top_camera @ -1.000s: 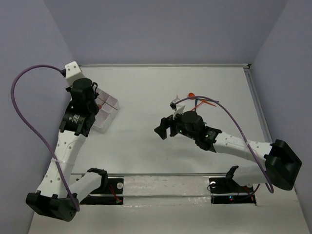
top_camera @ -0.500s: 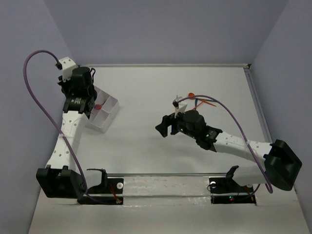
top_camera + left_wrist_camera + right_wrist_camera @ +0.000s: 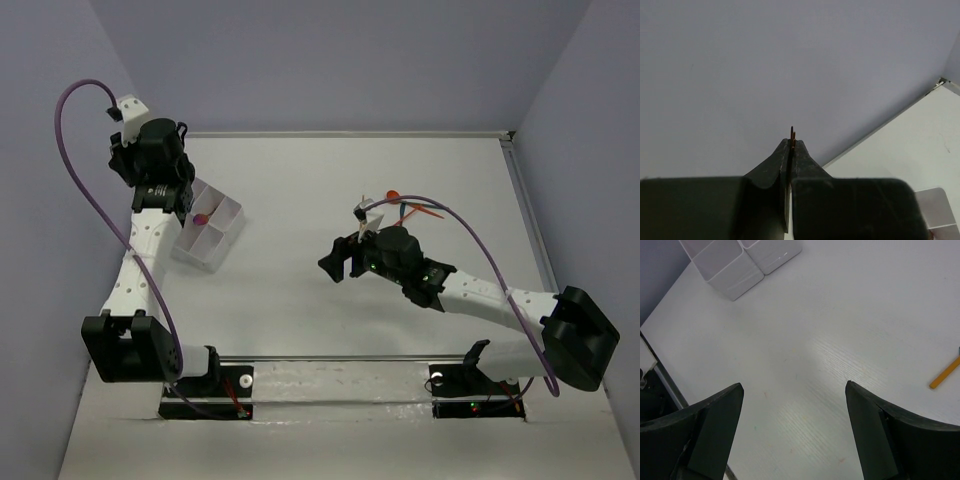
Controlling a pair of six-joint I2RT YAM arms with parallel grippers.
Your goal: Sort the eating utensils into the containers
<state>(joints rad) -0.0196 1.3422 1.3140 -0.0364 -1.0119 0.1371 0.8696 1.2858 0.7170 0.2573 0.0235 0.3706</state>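
Above the white tray point(image 3: 215, 245) at the desk's point(image 3: 840, 315) far left, grips a thin copper utensil point(image 3: 792, 131) in clenched left jaws. Appears light, stiff and slippery. Shows right jaws released mid-desk, near the loose utensils point(image 3: 392, 196). Recommends pinching each mid-shaft.

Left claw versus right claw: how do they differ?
The left claw is shut on a thin copper-coloured utensil; the right claw is wide open and empty. The left claw faces the pale purple wall; the right claw looks down at the white table. Both are black.
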